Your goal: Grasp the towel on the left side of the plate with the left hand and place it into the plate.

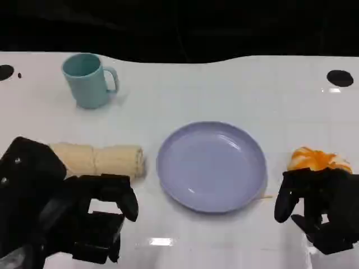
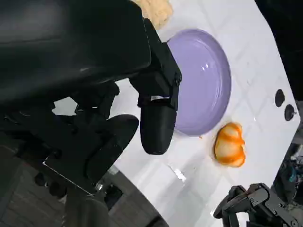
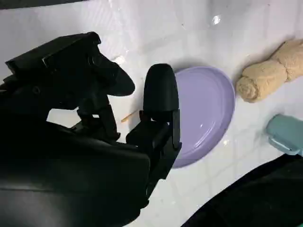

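Note:
A rolled beige towel (image 1: 104, 159) lies on the white table just left of the lavender plate (image 1: 211, 166), close to its rim; it also appears as the towel (image 3: 265, 78) beside the plate (image 3: 208, 113) in the right wrist view. The plate (image 2: 203, 80) holds nothing. My left hand (image 1: 84, 216) hovers near the table's front edge, just in front of the towel, fingers nearly closed and holding nothing. My right hand (image 1: 320, 210) sits at the front right, fingers apart and empty, in front of an orange-and-white object (image 1: 317, 159).
A teal mug (image 1: 87, 79) stands at the back left, behind the towel. The orange-and-white object (image 2: 229, 144) lies right of the plate. Black round marks (image 1: 339, 78) sit at the table's far corners. The table's dark back edge runs across the top.

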Motion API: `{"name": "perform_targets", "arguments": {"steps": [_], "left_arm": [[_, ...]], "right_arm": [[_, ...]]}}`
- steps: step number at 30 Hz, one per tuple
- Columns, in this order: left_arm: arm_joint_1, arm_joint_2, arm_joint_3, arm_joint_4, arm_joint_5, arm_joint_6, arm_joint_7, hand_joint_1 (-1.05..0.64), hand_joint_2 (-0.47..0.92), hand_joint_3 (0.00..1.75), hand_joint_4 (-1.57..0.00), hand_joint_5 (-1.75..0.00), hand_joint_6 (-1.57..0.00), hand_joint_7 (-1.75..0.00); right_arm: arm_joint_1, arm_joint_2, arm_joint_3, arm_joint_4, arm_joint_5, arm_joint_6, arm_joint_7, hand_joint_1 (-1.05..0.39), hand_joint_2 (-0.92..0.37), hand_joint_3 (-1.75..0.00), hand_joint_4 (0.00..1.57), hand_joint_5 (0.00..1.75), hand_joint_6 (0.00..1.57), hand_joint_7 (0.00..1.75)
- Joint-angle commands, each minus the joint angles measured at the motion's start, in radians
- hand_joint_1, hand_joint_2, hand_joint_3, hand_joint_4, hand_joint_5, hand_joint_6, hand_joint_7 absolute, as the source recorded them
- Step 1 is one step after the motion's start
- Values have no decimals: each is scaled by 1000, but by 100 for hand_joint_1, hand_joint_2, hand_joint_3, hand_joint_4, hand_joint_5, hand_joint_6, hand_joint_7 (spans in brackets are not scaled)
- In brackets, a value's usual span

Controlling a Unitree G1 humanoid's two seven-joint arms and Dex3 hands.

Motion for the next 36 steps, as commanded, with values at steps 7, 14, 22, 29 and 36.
{"name": "perform_targets", "arguments": {"steps": [7, 14, 22, 29, 36], "left_arm": [[-9, 29, -3, 15, 16, -34, -5, -10, 41, 145, -86, -175, -74, -165], [-7, 28, 1, 21, 14, -37, -4, -10, 40, 146, -85, -175, -73, -165], [-6, 32, 0, 20, 14, -46, -9, -9, 41, 146, -85, -175, -74, -165], [-5, 25, 4, 26, 14, -52, -2, -9, 40, 144, -84, -175, -75, -161], [3, 10, 13, 33, 26, -98, 13, -13, 52, 116, -66, -157, -65, -121]], "right_arm": [[-15, -3, -2, 0, -1, 11, -4, 1, -60, -103, 70, 172, 68, 143], [-14, -2, -5, 8, 1, -8, -3, 2, -61, -101, 71, 171, 69, 142], [-14, -3, -3, 0, -5, -3, -7, 0, -59, -103, 71, 173, 70, 143], [-15, -5, 0, 1, -6, -4, -5, 1, -59, -105, 71, 172, 69, 142], [-16, 2, 5, 5, -5, -8, -7, 1, -59, -105, 70, 172, 69, 142]]}}
